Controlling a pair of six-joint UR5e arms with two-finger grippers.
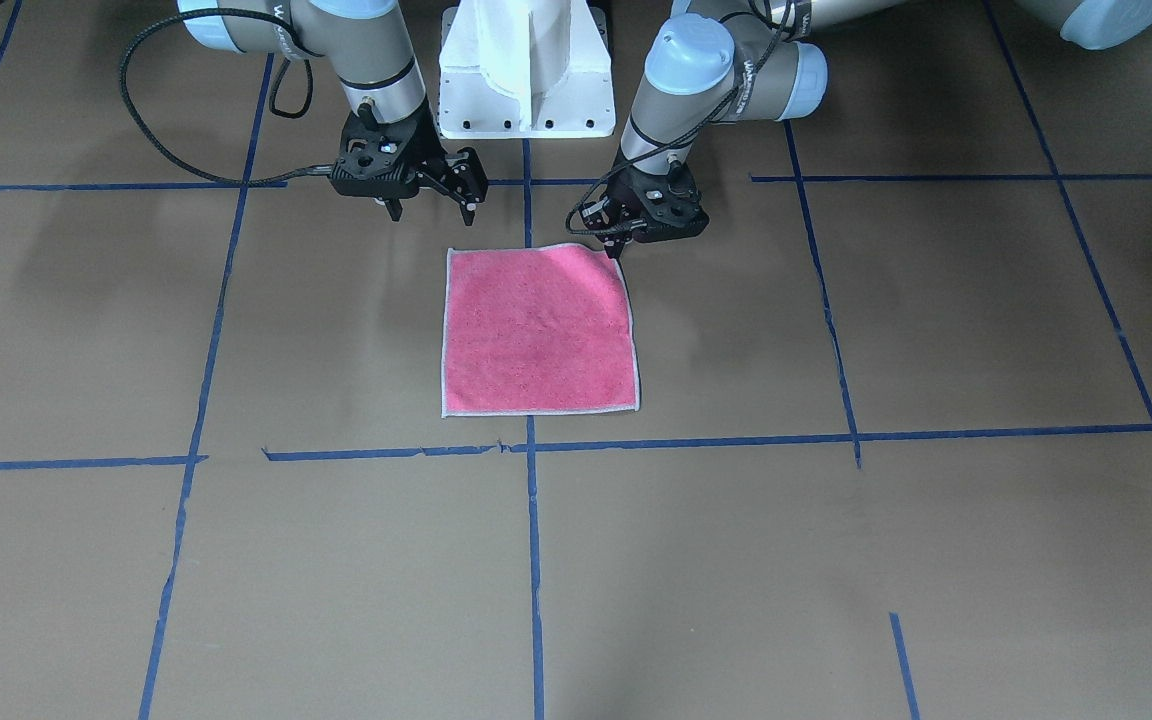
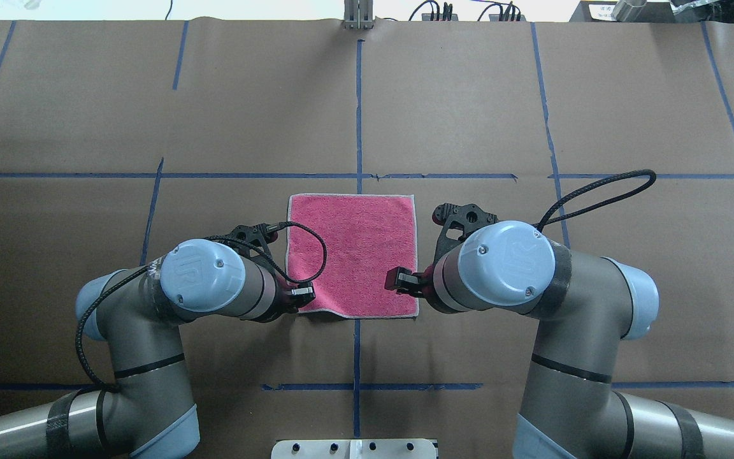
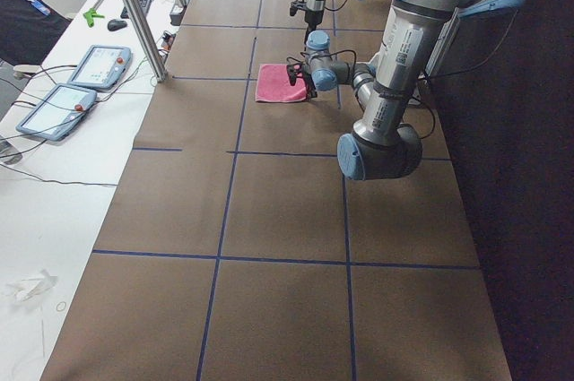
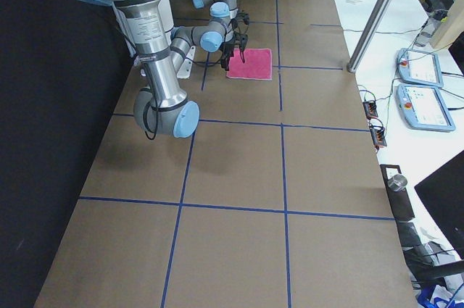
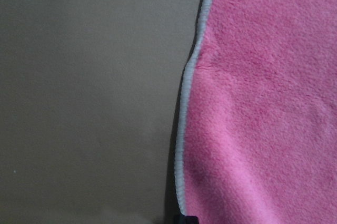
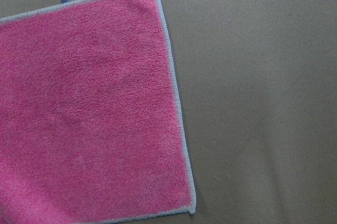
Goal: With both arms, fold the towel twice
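Note:
The towel (image 1: 536,330) lies flat and unfolded on the brown table, pink-red face up, with pale edging; it also shows in the overhead view (image 2: 354,255). My left gripper (image 1: 620,250) is down at the towel's corner nearest the robot on my left (image 2: 302,294). Its wrist view shows the edging (image 5: 181,145) very close. Its jaws are shut. My right gripper (image 1: 433,208) is open and empty. It hangs above the table beside the towel's other near corner (image 2: 400,280). Its wrist view shows the towel (image 6: 89,108) from higher up.
The white pedestal base (image 1: 526,70) stands just behind the towel between the arms. Blue tape lines (image 1: 532,560) cross the brown table. Control tablets (image 3: 99,67) and a metal pole (image 3: 134,13) stand off the table on the operators' side.

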